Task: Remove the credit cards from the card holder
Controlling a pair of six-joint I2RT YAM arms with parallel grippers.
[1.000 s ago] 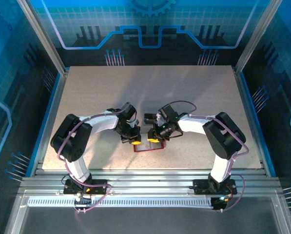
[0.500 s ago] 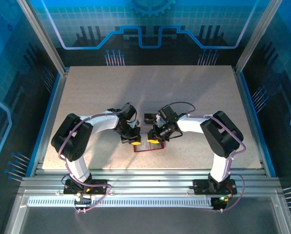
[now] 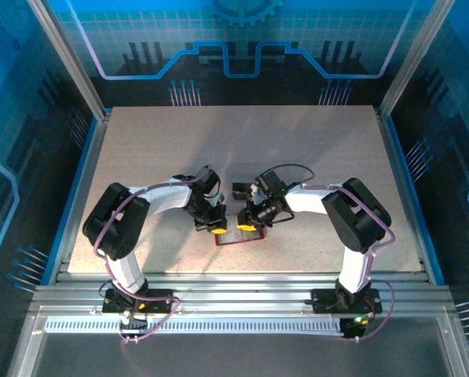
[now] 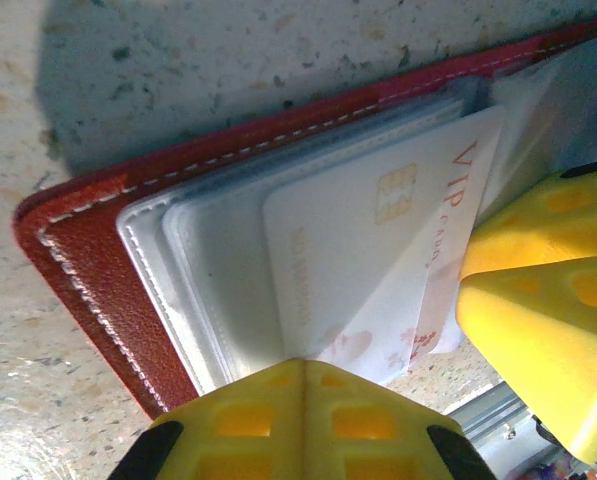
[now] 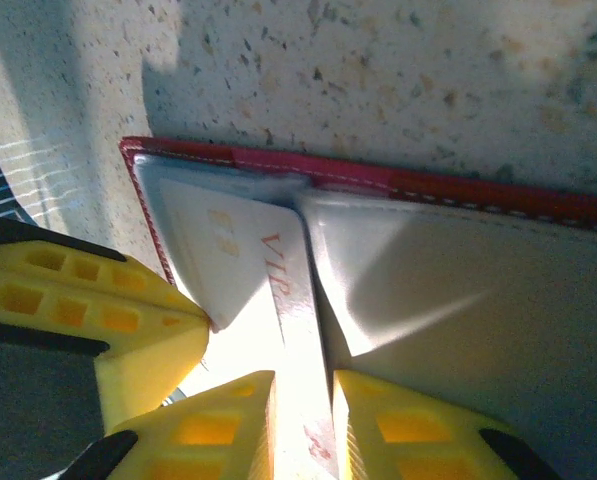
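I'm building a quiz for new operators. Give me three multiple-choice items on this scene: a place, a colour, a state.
1. Where is the card holder? A on the table between the left gripper and right gripper; B at the table's far edge; C in a bowl.
2. Its cover's colour? A blue; B red; C green.
3. The left gripper is: A wide open; B shut; C holding a card.
Answers: 1A, both flank it; 2B, red stitched edge; 3B, its fingers meet.

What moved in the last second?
The right arm shifted slightly left, with the right hand pinching the pale thin VIP card. The shut left hand and the red folding wallet stayed put.
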